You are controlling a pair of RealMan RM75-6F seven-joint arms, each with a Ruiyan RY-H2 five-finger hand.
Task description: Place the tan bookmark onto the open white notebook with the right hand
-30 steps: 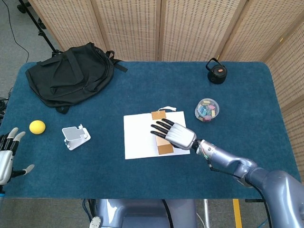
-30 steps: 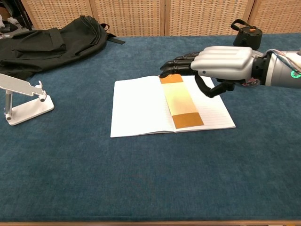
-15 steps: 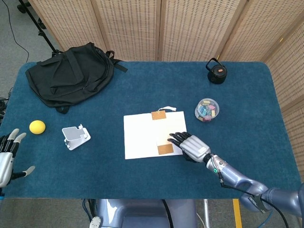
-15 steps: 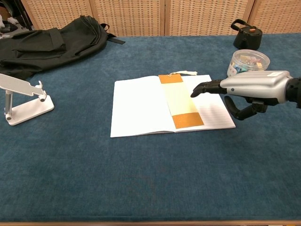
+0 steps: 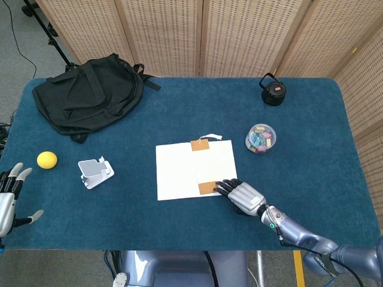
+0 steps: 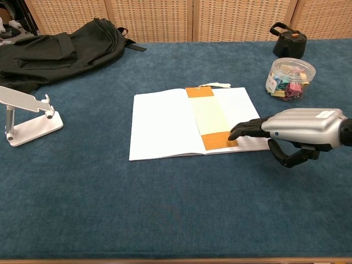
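Observation:
The open white notebook (image 5: 179, 170) (image 6: 162, 124) lies flat in the middle of the blue table. The tan bookmark (image 5: 206, 167) (image 6: 211, 117) rests along its centre fold, with darker orange ends and a white cord at the far end. My right hand (image 5: 243, 196) (image 6: 297, 129) is down at the notebook's near right corner, fingers extended, dark fingertips (image 6: 242, 131) at the bookmark's near end, holding nothing. My left hand (image 5: 8, 194) stays at the table's near left edge, fingers spread, empty; the chest view does not show it.
A black backpack (image 5: 90, 94) (image 6: 55, 49) lies at the far left. A white phone stand (image 5: 94, 172) (image 6: 25, 113) and a yellow ball (image 5: 46, 159) sit on the left. A clear jar of clips (image 5: 261, 138) (image 6: 290, 78) and a black pouch (image 5: 273, 90) (image 6: 288, 39) stand at right.
My right hand has drawn back from over the bookmark toward the near right corner of the notebook. The bookmark stays lying on the pages. The left hand is still.

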